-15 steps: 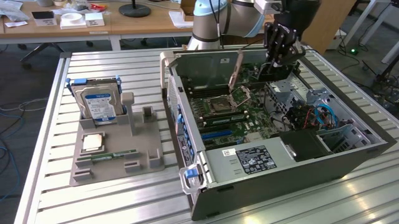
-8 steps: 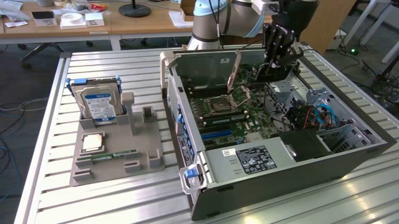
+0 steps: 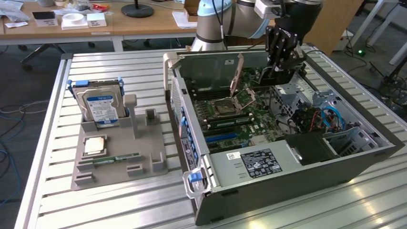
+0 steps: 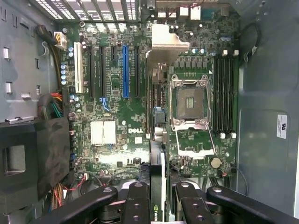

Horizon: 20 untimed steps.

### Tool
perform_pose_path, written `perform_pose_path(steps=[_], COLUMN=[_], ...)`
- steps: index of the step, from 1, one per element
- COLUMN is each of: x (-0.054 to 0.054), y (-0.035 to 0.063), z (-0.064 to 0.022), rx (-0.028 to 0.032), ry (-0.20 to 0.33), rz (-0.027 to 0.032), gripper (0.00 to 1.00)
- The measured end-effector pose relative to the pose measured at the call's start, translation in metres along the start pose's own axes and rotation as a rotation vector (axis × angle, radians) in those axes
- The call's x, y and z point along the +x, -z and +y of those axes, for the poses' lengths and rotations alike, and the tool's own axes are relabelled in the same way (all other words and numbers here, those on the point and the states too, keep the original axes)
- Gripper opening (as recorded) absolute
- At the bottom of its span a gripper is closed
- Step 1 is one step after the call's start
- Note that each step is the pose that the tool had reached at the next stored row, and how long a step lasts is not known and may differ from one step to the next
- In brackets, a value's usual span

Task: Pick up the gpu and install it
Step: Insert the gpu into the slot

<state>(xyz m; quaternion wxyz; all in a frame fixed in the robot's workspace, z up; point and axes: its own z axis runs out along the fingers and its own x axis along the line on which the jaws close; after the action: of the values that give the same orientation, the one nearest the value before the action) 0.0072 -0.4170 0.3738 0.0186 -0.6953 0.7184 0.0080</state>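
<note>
My gripper (image 4: 161,189) is part-closed, clamped on the gpu (image 4: 156,198), which hangs edge-on above the motherboard (image 4: 117,116) toward the far end of the open case (image 3: 286,181). The card looks offset from the blue slot (image 4: 125,70), toward the CPU socket (image 4: 190,100). Risk, I judge: lowered misaligned or tilted, its connector edge strikes board parts.

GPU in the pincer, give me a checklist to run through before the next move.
1. gpu gripped in the pincer: ok.
2. gpu over the open computer case: ok.
3. Blue slot free of anything: ok.
4. gpu edge lined up with the blue slot: not ok, it hangs beside it, nearer the CPU socket.
5. gpu seated in a slot: not ok, it hangs above the motherboard.
6. Slot latch position: cannot tell.
</note>
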Motion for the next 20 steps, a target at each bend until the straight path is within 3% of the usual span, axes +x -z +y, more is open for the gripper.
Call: perform_pose_path(steps=[20], x=[0.0044], y=[-0.0016], z=[0.0032], rx=[0.0002], ry=[0.001], rz=[0.0002], gripper=[0.26])
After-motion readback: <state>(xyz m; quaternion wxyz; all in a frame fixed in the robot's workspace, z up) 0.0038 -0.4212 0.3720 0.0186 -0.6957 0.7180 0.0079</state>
